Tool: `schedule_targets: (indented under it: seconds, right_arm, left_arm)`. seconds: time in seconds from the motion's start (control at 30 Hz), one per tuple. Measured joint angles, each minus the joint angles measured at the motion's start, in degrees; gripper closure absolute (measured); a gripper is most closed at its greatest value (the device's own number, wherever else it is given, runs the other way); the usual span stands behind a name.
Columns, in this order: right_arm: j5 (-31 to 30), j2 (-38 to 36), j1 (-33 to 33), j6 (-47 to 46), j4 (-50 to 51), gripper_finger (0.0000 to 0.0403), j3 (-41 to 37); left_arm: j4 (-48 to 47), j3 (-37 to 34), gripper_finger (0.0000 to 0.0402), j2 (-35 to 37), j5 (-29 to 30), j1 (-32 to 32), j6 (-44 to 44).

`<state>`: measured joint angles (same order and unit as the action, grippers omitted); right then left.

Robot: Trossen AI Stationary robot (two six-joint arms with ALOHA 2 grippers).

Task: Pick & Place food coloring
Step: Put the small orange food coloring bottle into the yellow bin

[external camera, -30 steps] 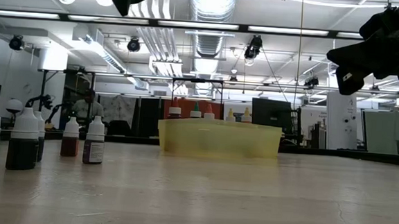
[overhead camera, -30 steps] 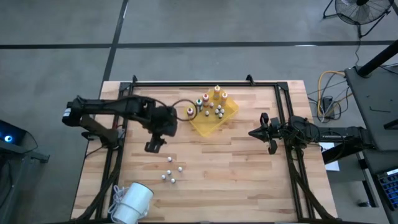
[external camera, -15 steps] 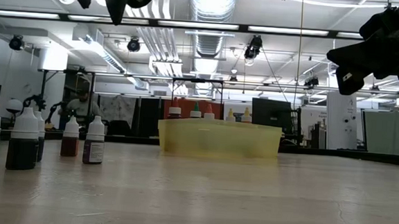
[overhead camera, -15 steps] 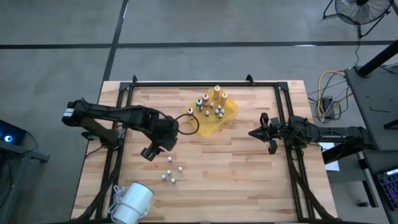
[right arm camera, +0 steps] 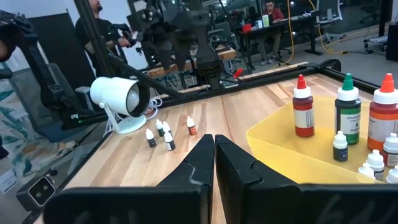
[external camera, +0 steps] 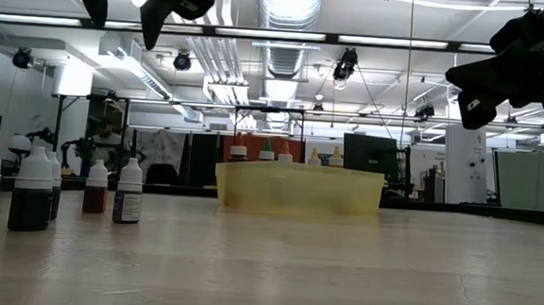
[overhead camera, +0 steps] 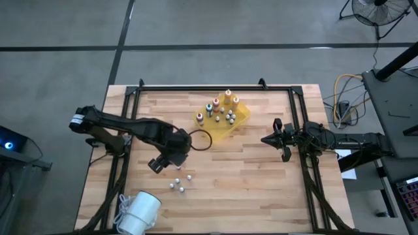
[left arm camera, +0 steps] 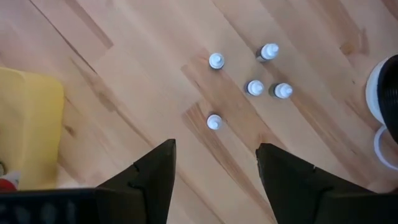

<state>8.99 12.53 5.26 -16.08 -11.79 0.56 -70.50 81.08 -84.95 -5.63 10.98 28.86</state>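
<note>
Task things: five tiny plastic food coloring bottles (left arm camera: 255, 88) w/ white pointed caps, standing in a loose cluster on the bare pale wood-plank table (overhead camera: 261, 189). Several others in the tray already.
My L gripper: left gripper (left arm camera: 216, 149) hovers above the table w/ fingers apart and nothing between them. It's off the wood, as the low view shows it high up.
Key relation: in the high view, the cluster (overhead camera: 179, 179) sits at approx 4 o'clock from the left gripper (overhead camera: 157, 163), near but not under it. Nearest bottle is just beside the finger line in my wrist view, ahead of the gap.
Long axis: every bottle upright, cap up, so axis is vertical. I judge a straight-down approach w/ fingers either side of the body.
Nearer arm: L by far. The right gripper (overhead camera: 266, 139) waits at approx 2 o'clock from the cluster, well apart, fingers pressed together and empty.
Goal spot: the shallow yellow plastic tray (overhead camera: 243, 116) is at approx 1 o'clock from the cluster. It already carries bigger bottles.
Watch: the white round lamp-like object (overhead camera: 138, 212) lies at approx 7 o'clock from the cluster. Bottles stand close together, so a neighbour could tip.
</note>
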Motion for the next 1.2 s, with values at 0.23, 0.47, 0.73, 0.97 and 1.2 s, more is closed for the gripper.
schedule_targets:
  seconds: [0.23, 0.47, 0.73, 0.97, 1.2]
  right_arm:
    - [0.0, 0.0, 0.0, 0.0, 0.0, 0.0394, 0.0]
    - [0.0, 0.0, 0.0, 0.0, 0.0, 0.0394, 0.0]
    - [0.0, 0.0, 0.0, 0.0, 0.0, 0.0394, 0.0]
    - [0.0, 0.0, 0.0, 0.0, 0.0, 0.0394, 0.0]
    - [0.0, 0.0, 0.0, 0.0, 0.0, 0.0394, 0.0]
  left_arm:
    - [0.3, -0.5, 0.0205, -4.3, -0.1, 0.0, -0.3]
    - [6.9, -4.8, 0.0205, -5.5, -0.2, 0.1, -4.3]
    - [10.4, -10.7, 0.0205, -4.8, -0.2, 0.8, -7.8]
    - [16.1, -15.3, 0.0205, -4.8, -0.2, 1.3, -10.0]
    - [19.0, -19.1, 0.0205, -4.8, -0.2, 1.5, -11.8]
